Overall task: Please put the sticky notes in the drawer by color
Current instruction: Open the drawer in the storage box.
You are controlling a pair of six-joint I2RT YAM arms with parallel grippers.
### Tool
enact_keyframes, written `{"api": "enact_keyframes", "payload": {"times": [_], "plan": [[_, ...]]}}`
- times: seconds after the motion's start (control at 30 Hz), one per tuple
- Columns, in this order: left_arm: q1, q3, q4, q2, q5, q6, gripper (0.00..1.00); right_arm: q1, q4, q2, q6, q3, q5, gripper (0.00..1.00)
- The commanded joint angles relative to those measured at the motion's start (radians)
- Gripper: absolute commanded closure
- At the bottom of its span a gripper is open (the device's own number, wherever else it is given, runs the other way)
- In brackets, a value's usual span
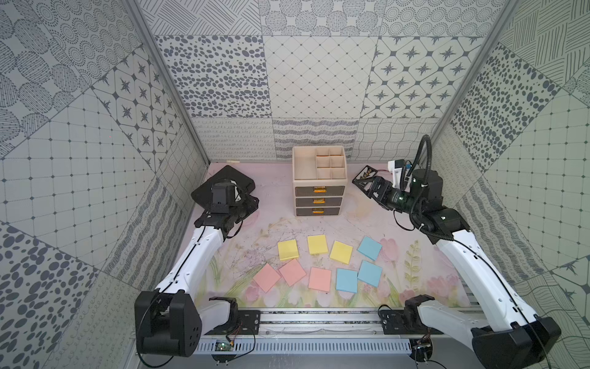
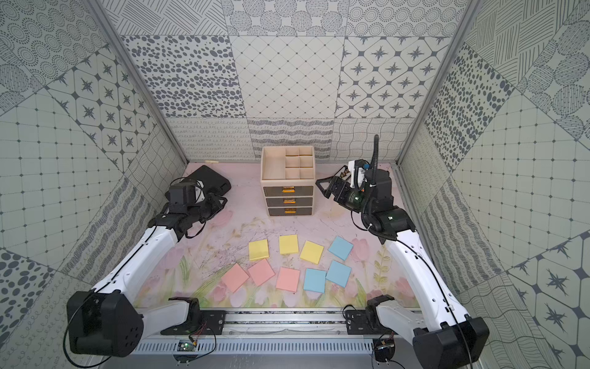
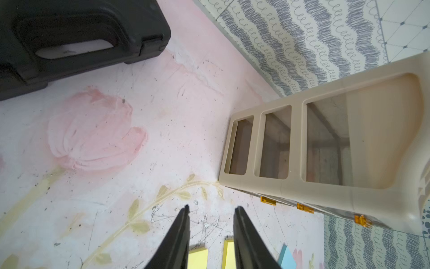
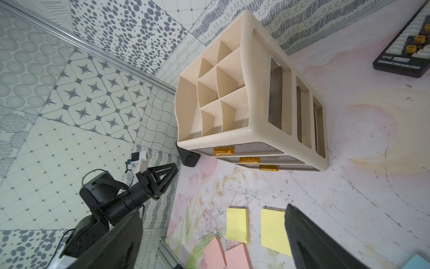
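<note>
Left gripper (image 3: 210, 209) at 9 o'clock, right gripper (image 1: 362, 180) at 3 of shut drawer (image 1: 318, 188), both released, empty; likely staging to open it.

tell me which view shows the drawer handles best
The right wrist view: all three gold handles appear close and clear. Both top views show them small; the left wrist view catches only their edges.

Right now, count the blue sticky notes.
3 blue notes: one right of the yellow row, two nearer the robot, right of the pink row. None seems hidden.
</note>
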Motion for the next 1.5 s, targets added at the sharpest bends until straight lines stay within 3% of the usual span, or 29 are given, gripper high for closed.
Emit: {"api": "enact_keyframes", "payload": {"times": [0.0, 0.13, 0.27, 0.37, 0.5, 0.6, 0.67, 0.83, 0.97, 1.07, 1.13, 1.23, 1.33, 1.47], "plan": [[-0.012, 0.023, -0.127, 0.001, 0.029, -0.032, 0.64, -0.095, 0.287, -0.062, 0.126, -0.114, -0.151, 0.01], [-0.023, 0.05, -0.178, 0.003, 0.02, -0.023, 0.64, -0.02, -0.063, 0.022, -0.159, 0.07, 0.065, 0.01], [-0.038, 0.067, -0.209, 0.018, 0.006, -0.02, 0.64, -0.003, -0.27, 0.147, -0.241, 0.238, 0.135, 0.01], [-0.05, 0.082, -0.229, 0.036, -0.002, -0.022, 0.64, -0.01, -0.105, 0.087, -0.234, 0.135, 0.056, 0.01], [-0.059, 0.091, -0.254, 0.033, -0.022, -0.028, 0.63, 0.0, 0.054, 0.033, -0.158, 0.019, 0.048, 0.01], [-0.063, 0.099, -0.267, 0.028, -0.025, -0.03, 0.55, 0.04, 0.147, 0.0, -0.058, -0.094, 0.151, 0.01], [-0.066, 0.122, -0.276, 0.033, -0.024, -0.025, 0.52, 0.121, 0.212, -0.036, 0.016, -0.2, 0.284, 0.02], [-0.078, 0.236, -0.318, 0.075, 0.001, 0.001, 0.47, 0.337, 0.402, -0.059, 0.147, -0.384, 0.581, 0.19], [-0.101, 0.335, -0.364, 0.12, 0.044, 0.053, 0.47, 0.406, 0.542, 0.043, 0.206, -0.393, 0.652, 0.28], [-0.114, 0.369, -0.366, 0.124, 0.064, 0.072, 0.44, 0.432, 0.677, 0.119, 0.243, -0.397, 0.678, 0.4], [-0.118, 0.375, -0.352, 0.115, 0.072, 0.076, 0.42, 0.446, 0.787, 0.161, 0.261, -0.407, 0.698, 0.37], [-0.119, 0.38, -0.336, 0.101, 0.073, 0.085, 0.33, 0.458, 0.846, 0.229, 0.273, -0.373, 0.708, 0.21], [-0.122, 0.394, -0.326, 0.104, 0.075, 0.096, 0.21, 0.477, 0.892, 0.3, 0.285, -0.337, 0.719, 0.21], [-0.134, 0.416, -0.321, 0.126, 0.044, 0.111, 0.13, 0.49, 0.953, 0.39, 0.307, -0.287, 0.731, 0.21]]}}
